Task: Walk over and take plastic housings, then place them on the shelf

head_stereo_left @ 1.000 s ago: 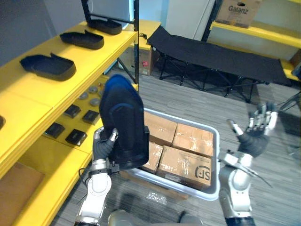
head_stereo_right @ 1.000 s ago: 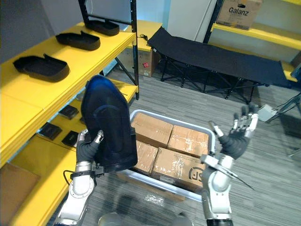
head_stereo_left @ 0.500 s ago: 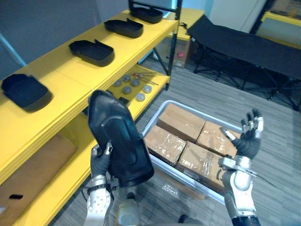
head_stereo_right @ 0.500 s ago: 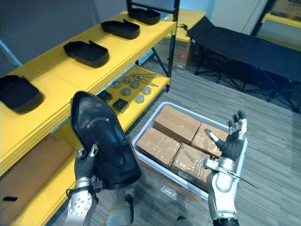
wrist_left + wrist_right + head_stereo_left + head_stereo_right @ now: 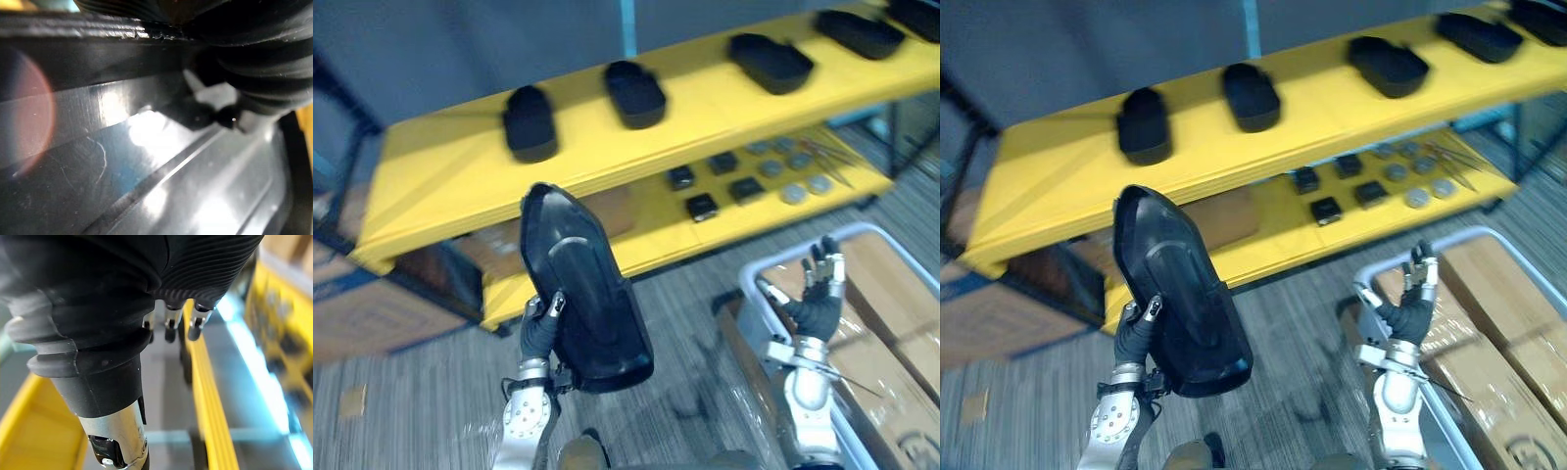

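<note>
1. The left hand [image 5: 538, 333] has its fingers clamped on the lower edge of the plastic housing [image 5: 582, 294]; this long black shell stands upright, hollow side to the head camera; it is probably carried high so that it clears the shelf's front edge.
2. The right hand [image 5: 819, 292] is raised above the bin, fingers straight and apart, holding nothing; it seems to be kept out of the way.
3. The shelf [image 5: 440, 176] is yellow; its top board carries a row of placed housings [image 5: 635, 93], spaced apart; the left end of that board is bare and lies just beyond the held shell, so it looks like the natural spot for it.
4. The lower board [image 5: 744, 220] holds small black blocks [image 5: 702, 207] and grey discs [image 5: 793, 193] toward its right end.
5. The floor [image 5: 421, 401] is grey plank; a grey bin [image 5: 847, 233] of cardboard boxes [image 5: 901, 284] sits at the right; a dark wall stands behind the shelf.
</note>
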Robot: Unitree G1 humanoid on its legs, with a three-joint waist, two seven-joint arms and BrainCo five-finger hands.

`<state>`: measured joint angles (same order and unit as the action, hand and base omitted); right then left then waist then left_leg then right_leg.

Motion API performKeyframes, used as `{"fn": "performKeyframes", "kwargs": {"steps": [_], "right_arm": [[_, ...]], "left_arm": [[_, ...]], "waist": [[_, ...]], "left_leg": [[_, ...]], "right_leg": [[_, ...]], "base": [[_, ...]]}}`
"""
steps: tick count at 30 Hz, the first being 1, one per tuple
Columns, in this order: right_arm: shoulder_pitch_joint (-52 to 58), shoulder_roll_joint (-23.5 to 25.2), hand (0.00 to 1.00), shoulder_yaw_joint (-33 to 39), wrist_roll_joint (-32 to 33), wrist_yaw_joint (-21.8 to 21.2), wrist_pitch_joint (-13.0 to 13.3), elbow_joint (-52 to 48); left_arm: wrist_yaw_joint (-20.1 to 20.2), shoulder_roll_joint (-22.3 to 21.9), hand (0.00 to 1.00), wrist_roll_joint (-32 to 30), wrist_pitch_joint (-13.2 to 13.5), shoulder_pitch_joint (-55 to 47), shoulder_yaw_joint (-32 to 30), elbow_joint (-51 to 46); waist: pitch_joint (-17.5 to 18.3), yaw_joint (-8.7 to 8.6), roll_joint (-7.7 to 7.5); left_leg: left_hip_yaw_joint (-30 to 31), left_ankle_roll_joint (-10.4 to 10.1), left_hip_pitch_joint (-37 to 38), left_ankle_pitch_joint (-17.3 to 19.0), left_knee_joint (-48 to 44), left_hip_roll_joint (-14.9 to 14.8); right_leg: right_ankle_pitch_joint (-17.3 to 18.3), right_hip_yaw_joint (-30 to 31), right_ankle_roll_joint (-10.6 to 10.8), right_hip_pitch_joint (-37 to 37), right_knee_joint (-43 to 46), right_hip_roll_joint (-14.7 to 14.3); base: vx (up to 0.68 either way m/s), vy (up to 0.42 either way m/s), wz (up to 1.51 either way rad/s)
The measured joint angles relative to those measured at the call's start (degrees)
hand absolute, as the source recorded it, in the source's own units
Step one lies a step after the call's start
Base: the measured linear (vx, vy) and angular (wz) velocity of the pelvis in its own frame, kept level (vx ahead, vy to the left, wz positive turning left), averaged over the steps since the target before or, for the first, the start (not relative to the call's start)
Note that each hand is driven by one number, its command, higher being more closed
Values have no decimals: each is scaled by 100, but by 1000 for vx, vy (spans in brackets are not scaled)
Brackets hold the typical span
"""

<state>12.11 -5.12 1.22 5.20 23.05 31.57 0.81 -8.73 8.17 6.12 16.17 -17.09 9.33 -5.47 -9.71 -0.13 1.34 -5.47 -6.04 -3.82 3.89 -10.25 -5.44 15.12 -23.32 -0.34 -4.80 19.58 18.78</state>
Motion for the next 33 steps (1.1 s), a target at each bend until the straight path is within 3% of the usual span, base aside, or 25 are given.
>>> {"fn": "performKeyframes", "kwargs": {"steps": [1,2,4,7,9,12,16,17,20,22,23,25,27,30,31,32,33], "right_arm": [[92,89,0,-2,-116,62,0,-49],[97,97,0,-13,-169,53,-2,-48],[-30,65,0,-22,-137,-256,0,-49],[-194,-36,0,-32,-157,-591,1,-49],[-260,-117,0,-35,-152,-589,8,-49],[-409,-152,0,-81,-137,-596,141,-49],[-500,-134,0,-214,-145,-526,179,-38],[-500,-68,0,-307,-149,-393,180,-38],[-459,11,0,-292,-148,-266,179,-31],[-287,86,0,-295,-155,-271,178,-23],[-281,106,0,-294,-156,-293,178,-23],[-269,183,0,-298,-251,-391,184,-41],[-258,168,0,-249,-382,-513,188,-78],[-177,155,0,-249,-362,-754,188,-350],[-157,127,0,-252,-308,-842,192,-548],[-161,110,0,-253,-221,-901,191,-637],[-176,4,0,-244,-24,-985,193,-737]], "left_arm": [[29,92,100,93,8,-50,-44,-85],[12,101,100,153,8,-79,-94,-115],[-270,44,100,312,7,-258,-331,-316],[-633,-126,100,308,15,-534,-479,-678],[-622,-241,100,294,86,-575,-523,-743],[-621,-347,100,107,344,-591,-671,-882],[-607,-403,100,-173,575,-383,-883,-1241],[-568,-394,100,-227,644,-171,-1042,-1310],[-439,-409,100,-229,620,50,-1090,-1346],[-251,-362,100,-338,513,108,-1083,-1369],[-226,-351,100,-403,483,110,-1082,-1369],[-202,-202,100,-440,472,157,-1043,-1336],[-196,-93,100,-438,472,295,-1071,-1215],[-232,19,100,-444,475,511,-1077,-1117],[-236,61,100,-483,479,544,-1081,-1137],[-235,81,100,-500,482,547,-1087,-1133],[-234,7,100,-522,467,513,-1059,-1131]], "waist": [[44,-13,-117],[51,-1,-146],[63,40,-154],[10,135,-128],[-22,151,-103],[-78,265,-120],[-235,273,-210],[-295,289,-317],[-373,244,-320],[-388,212,-314],[-402,191,-327],[-433,63,-309],[-433,35,-310],[-453,-85,-276],[-430,-70,-321],[-394,-73,-379],[-365,-94,-224]], "left_leg": [[300,21,-34,-44,22,197],[375,19,-52,-55,18,247],[587,-1,-259,-67,-144,263],[719,-37,-362,-88,-221,154],[872,-85,-359,-117,-190,156],[983,-132,-373,-264,-7,180],[1197,-112,-425,-355,49,333],[1215,-36,-424,-351,133,473],[1124,68,-424,-363,148,565],[1110,211,-274,-284,144,561],[1115,257,-205,-255,158,559],[1248,407,-104,-227,208,411],[1244,422,-8,-218,300,377],[1284,395,80,-115,235,397],[1299,295,34,22,107,462],[1312,270,3,117,6,501],[1417,219,-15,248,-112,403]], "right_leg": [[71,502,33,-138,-34,-42],[69,621,79,-174,-28,-53],[-99,569,486,-237,-75,-131],[-238,412,740,-384,-331,-312],[-273,268,801,-531,-451,-372],[-268,147,809,-548,-539,-398],[-266,-75,804,-716,-637,-356],[-171,-180,633,-748,-629,-232],[-221,-38,418,-580,-108,-54],[-761,807,-123,100,1176,9],[-1002,986,-94,249,1465,10],[-362,1437,225,716,1720,-368],[-86,1489,210,950,1225,-731],[-225,1829,329,1079,271,-1078],[-507,1893,319,1012,-129,-1105],[-709,1919,457,957,-226,-1108],[-688,1798,515,850,-316,-1196]], "base": [[46,36,160],[52,-35,113],[20,-46,52],[-21,-59,19],[-33,-58,30],[-43,-21,20],[-45,36,37],[-22,55,22],[-2,106,23],[35,195,3],[94,176,-2],[115,108,8],[112,21,1],[125,-47,17],[112,-105,24],[120,-157,31],[159,-178,26]]}}
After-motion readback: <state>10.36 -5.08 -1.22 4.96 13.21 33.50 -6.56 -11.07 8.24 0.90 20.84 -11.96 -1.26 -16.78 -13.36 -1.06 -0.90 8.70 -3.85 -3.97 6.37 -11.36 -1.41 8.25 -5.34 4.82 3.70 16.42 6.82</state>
